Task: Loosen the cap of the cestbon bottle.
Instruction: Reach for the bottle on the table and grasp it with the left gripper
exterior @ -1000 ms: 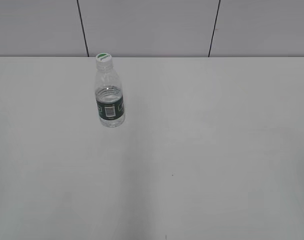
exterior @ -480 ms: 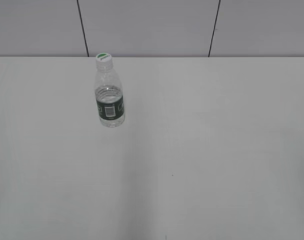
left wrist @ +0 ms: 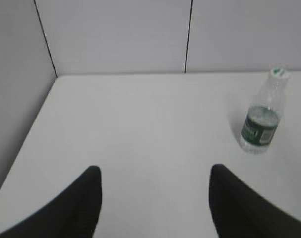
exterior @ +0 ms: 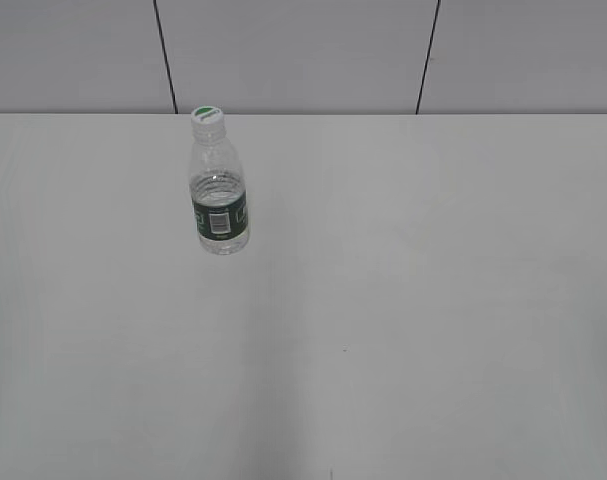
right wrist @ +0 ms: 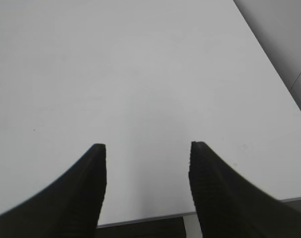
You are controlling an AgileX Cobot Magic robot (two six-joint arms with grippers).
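Only fingers show of the robot. The left gripper (left wrist: 155, 171) has two smooth, matte black fingers (left wrist: 86, 198) with rounded tips, broadening toward the camera. The right gripper (right wrist: 148, 146) has two black fingers (right wrist: 214, 188), blunter at the tips, their inner faces finely ribbed.

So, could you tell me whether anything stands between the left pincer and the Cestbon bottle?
Nothing visible does. From the left pincer, which is open, only bare white table lies up to the Cestbon bottle, standing upright ahead and to the right with its cap on.
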